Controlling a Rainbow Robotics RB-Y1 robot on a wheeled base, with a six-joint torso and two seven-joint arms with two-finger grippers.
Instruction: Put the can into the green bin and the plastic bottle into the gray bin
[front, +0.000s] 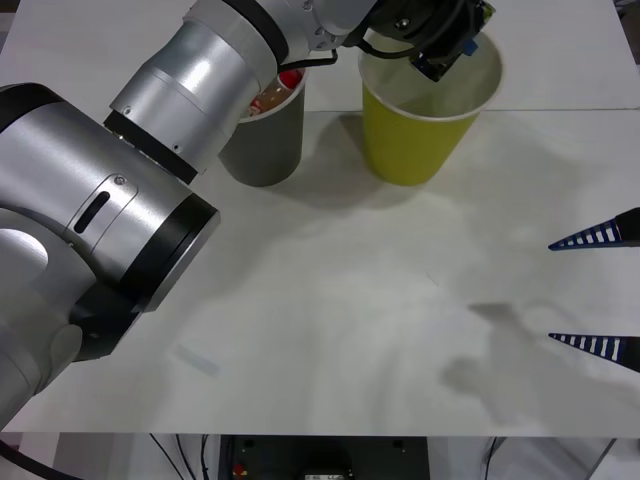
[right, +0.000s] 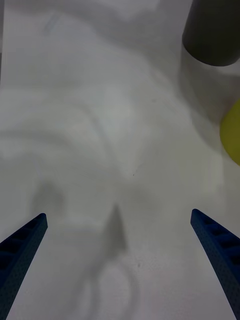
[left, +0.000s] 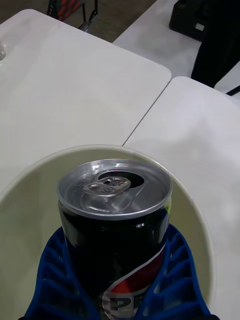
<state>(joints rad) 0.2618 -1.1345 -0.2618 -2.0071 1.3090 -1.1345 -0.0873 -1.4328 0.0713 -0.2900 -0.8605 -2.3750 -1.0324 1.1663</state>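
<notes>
From the front, the left gripper (front: 440, 45) reaches over the green bin (front: 415, 135); the bottle (front: 278, 90) already sits in the gray bin (front: 262, 140). The right gripper (right: 120, 260) idles low, fingers wide. The left wrist view shows the can (left: 115, 225) clamped upright above the bin's mouth, probably for dropping

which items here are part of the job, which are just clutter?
Job:
- can, clamped in the left pincer over the green bin
- plastic bottle, already inside the gray bin

Not in play:
- right pincer, open and idle at the table's right edge
- neighbouring white tables
</notes>
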